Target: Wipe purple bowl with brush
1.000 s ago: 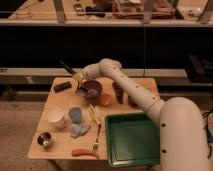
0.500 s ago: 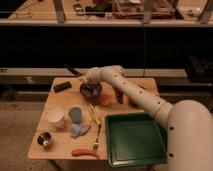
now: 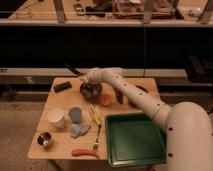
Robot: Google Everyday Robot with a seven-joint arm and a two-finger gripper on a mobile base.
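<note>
The purple bowl point(image 3: 92, 91) sits at the back middle of the wooden table point(image 3: 52, 150), a dark round dish with something dark inside. My gripper point(image 3: 86, 78) hangs over the bowl's back left rim, shut on the brush. The brush point(image 3: 73, 69) is a slim black stick that slants up and to the left from the gripper, out past the table's back edge. The end of the brush near the bowl is hidden by the gripper. My white arm point(image 3: 135, 97) stretches in from the lower right across the table.
An orange fruit point(image 3: 105, 99) and a dark bottle point(image 3: 119, 95) stand right of the bowl. A black block point(image 3: 62, 86) lies back left. Toward the front are a white cup point(image 3: 56, 118), a blue-inside bowl point(image 3: 76, 115), a cloth point(image 3: 79, 130), a steel bowl point(image 3: 45, 140), a fork point(image 3: 96, 143) and a green tray point(image 3: 135, 141).
My gripper has carried the brush to the right and slightly down, from beyond the bowl's left side to over its back left rim. Nothing else on the table has moved.
</note>
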